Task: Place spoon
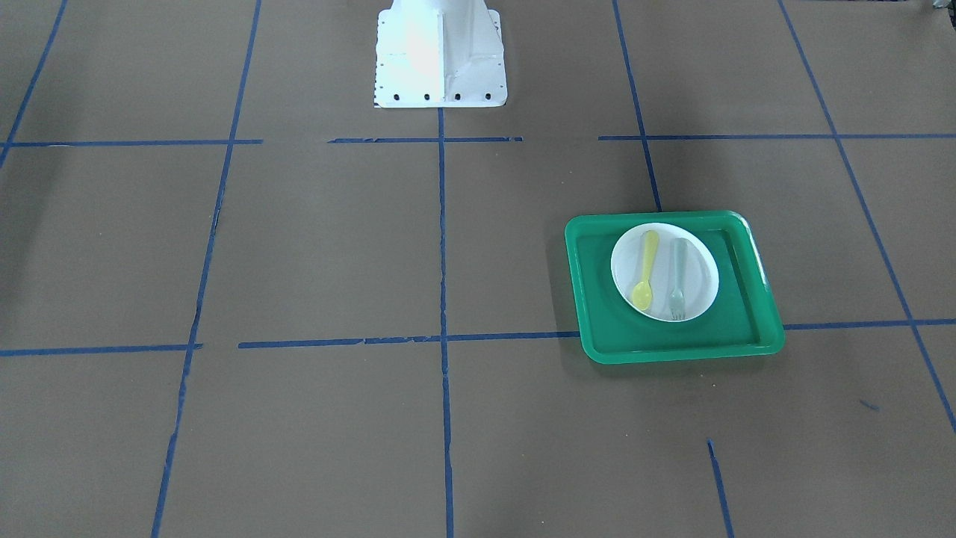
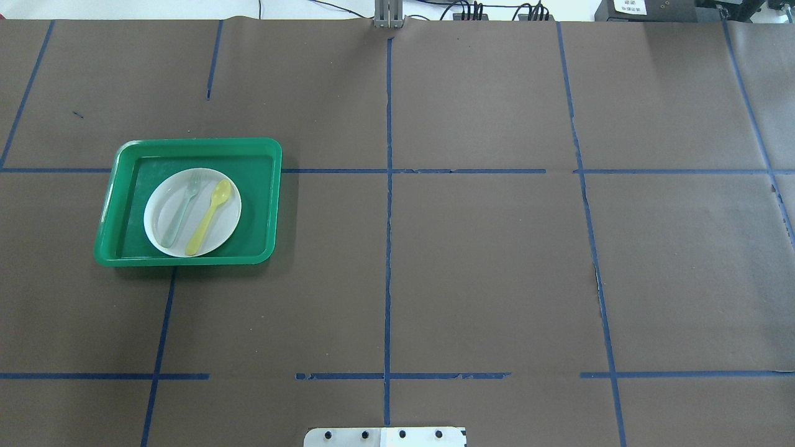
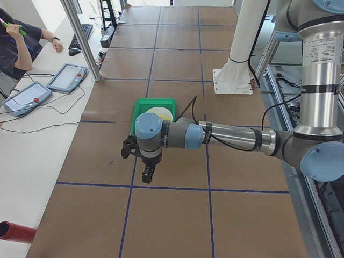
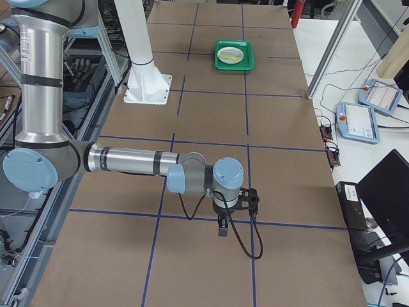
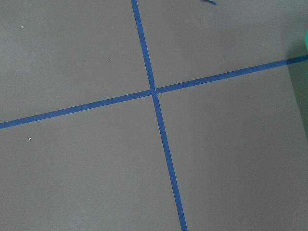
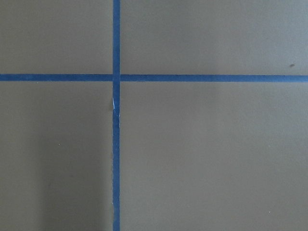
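Observation:
The yellow spoon (image 1: pixel 645 280) lies on a white plate (image 1: pixel 698 261) inside a green tray (image 1: pixel 672 355), beside a pale grey-green fork (image 1: pixel 677 276). In the overhead view the spoon (image 2: pixel 209 215), plate (image 2: pixel 158 214) and tray (image 2: pixel 186 144) sit at the table's left. My left gripper (image 3: pixel 146 174) hangs above bare table a short way from the tray (image 3: pixel 141 107); I cannot tell whether it is open or shut. My right gripper (image 4: pixel 222 229) hangs over the table far from the tray (image 4: pixel 220 45); I cannot tell its state either. Both wrist views show tape lines, the left one also a sliver of the tray.
Brown table paper has a grid of blue tape lines (image 2: pixel 388 186). The white robot base (image 1: pixel 441 56) stands at the table's middle edge. An operator (image 3: pixel 16 45) and tablets (image 3: pixel 67 78) are at a side desk. A sliver of the tray (image 5: pixel 306 41) shows in the left wrist view.

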Tool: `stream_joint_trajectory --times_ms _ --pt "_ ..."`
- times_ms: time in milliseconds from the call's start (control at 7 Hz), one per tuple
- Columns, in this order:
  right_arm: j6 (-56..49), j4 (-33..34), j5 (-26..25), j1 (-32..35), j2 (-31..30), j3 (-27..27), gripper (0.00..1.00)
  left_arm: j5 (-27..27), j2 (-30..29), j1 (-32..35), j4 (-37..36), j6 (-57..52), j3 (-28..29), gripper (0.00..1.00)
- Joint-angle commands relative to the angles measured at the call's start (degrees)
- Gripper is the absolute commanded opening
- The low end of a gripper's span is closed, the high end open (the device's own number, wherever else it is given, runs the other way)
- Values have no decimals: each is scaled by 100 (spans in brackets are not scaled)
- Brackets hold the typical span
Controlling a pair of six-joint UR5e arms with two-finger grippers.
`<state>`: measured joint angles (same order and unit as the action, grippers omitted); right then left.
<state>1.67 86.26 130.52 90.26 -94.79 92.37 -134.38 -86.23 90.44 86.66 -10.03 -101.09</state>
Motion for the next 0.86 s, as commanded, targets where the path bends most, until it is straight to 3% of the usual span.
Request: stream_joint_trajectory --times_ms 0,429,714 --pt "0 -4 0 0 -5 0 100 0 -8 0 9 -8 28 100" --pt "0 -4 0 0 -5 0 100 -9 -61 -17 35 62 -50 100" --pt "0 5 0 0 4 0 100 26 -70 -724 489 1093 -217 100"
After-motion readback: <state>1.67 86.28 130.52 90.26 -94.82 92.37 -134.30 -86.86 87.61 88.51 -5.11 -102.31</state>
